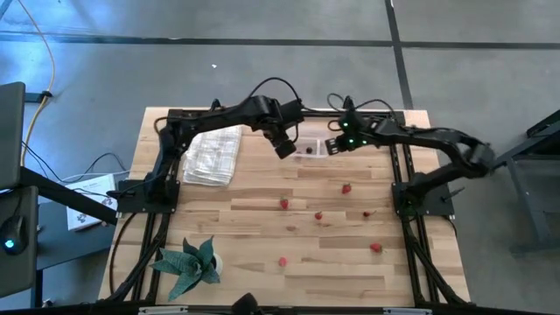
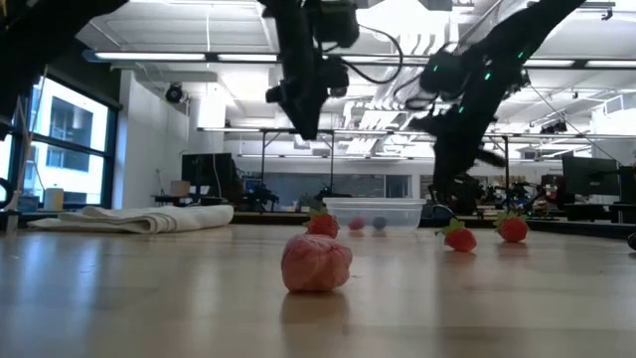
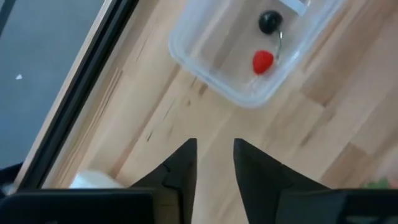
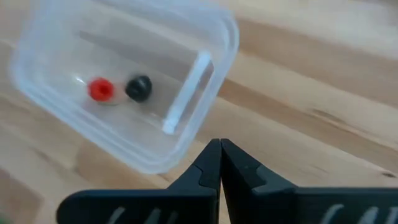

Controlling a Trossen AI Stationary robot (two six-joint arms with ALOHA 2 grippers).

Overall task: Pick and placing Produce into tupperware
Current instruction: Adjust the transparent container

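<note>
The clear tupperware [image 1: 308,150] stands near the table's far edge with one red piece [image 3: 263,61] and one dark piece [image 3: 269,22] inside it; the right wrist view shows the same red piece [image 4: 100,89] and dark piece [image 4: 138,88]. Several red produce pieces lie loose on the wood, among them one [image 1: 346,187], another [image 1: 284,204] and a third [image 1: 375,248]. My left gripper [image 1: 284,147] hovers just left of the container, open and empty [image 3: 214,149]. My right gripper [image 1: 332,147] hovers just right of it, shut and empty [image 4: 219,149].
A folded white cloth [image 1: 213,156] lies left of the container on the far left part of the table. A green leafy plant [image 1: 192,261] sits at the near left corner. In the low view one red piece [image 2: 316,264] lies close to the camera.
</note>
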